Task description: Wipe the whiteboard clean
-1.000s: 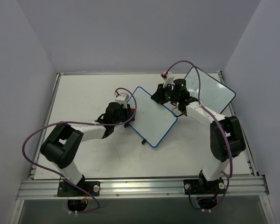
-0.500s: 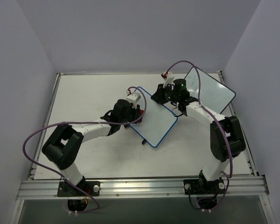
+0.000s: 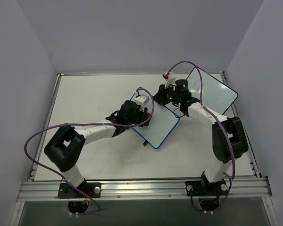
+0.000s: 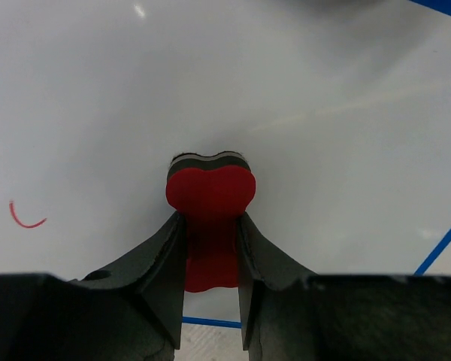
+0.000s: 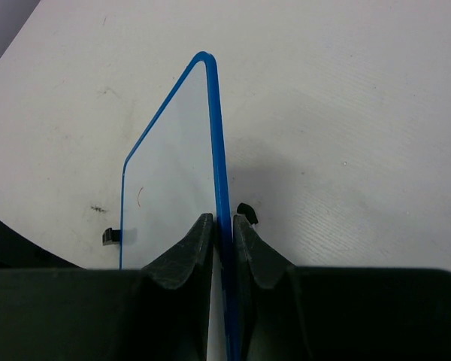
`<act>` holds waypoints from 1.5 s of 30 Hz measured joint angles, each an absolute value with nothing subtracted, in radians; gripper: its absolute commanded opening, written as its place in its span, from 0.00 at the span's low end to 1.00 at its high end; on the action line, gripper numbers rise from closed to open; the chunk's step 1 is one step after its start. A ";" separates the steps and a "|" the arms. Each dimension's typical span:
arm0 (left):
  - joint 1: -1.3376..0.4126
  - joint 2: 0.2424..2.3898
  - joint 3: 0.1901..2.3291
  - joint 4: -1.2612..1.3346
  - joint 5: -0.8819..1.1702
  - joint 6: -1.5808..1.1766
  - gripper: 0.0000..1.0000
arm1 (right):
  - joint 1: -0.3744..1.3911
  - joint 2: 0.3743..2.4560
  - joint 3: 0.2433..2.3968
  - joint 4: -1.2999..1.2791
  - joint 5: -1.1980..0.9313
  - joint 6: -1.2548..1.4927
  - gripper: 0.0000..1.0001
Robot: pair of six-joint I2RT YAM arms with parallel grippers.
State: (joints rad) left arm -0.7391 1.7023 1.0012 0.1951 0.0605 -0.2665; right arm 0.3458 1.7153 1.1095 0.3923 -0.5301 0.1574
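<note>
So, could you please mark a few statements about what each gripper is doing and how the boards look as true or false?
1. The left gripper is shut on a red heart-shaped eraser. True.
2. The right gripper hangs open, holding nothing. False: it is shut on the blue rim of the whiteboard.
3. The whiteboard is wiped fully clean. False: a small red mark shows on it in the left wrist view.
4. A dark-rimmed board lies at the far right of the table. True.
</note>
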 measured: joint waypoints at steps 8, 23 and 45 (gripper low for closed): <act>-0.624 1.702 1.001 0.147 0.009 -0.316 0.02 | 0.349 1.715 1.111 0.393 -0.530 0.157 0.00; -0.559 1.710 0.984 0.136 -0.022 -0.340 0.02 | 0.356 1.715 1.115 0.393 -0.527 0.158 0.00; -0.701 1.711 1.024 0.206 0.042 -0.317 0.02 | 0.356 1.715 1.115 0.387 -0.517 0.155 0.00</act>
